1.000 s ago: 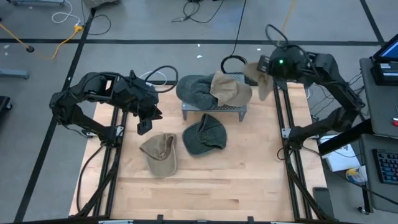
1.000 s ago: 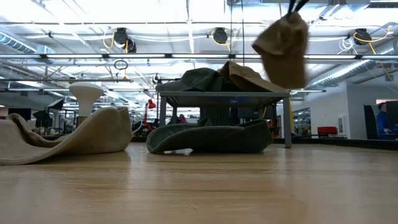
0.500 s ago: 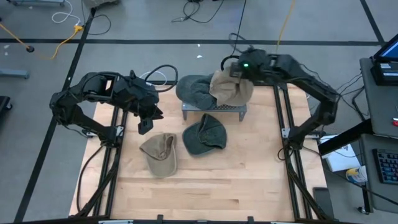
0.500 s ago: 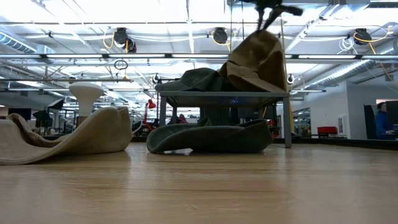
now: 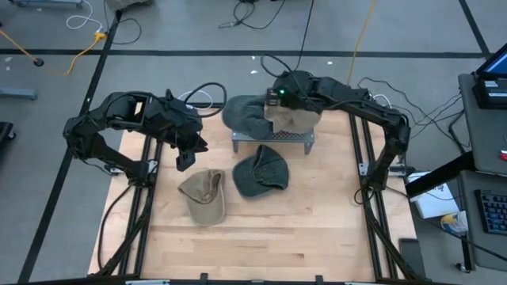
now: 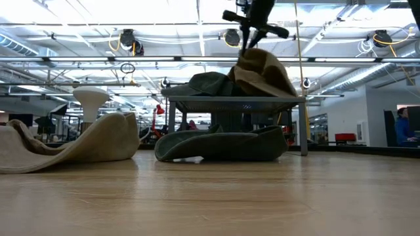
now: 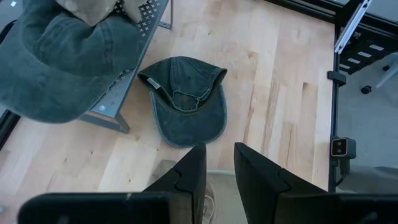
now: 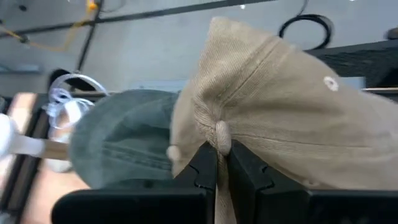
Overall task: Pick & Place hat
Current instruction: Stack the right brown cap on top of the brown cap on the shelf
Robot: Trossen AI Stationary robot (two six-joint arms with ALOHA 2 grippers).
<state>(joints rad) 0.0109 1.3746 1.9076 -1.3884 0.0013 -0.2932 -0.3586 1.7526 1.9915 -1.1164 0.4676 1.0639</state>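
Right end effector [image 8: 216, 163] moved inward, tan hat [image 5: 295, 119] seemingly lowered onto rack [image 5: 273, 139]

Overhead: straight down on the whole table [image 5: 261, 229], rack [image 5: 273, 138] toward 12 o'clock. Low: at tabletop height, level across toward the same rack [image 6: 236, 101] and the room behind. Left wrist: downward, well above a dark cap [image 7: 185, 99] near the middle of the view. Right wrist: very close on a tan hat [image 8: 280, 106], shared with overhead and low.

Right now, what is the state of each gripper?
Left gripper: open, holding nothing.
Right gripper: shut on the tan cap.
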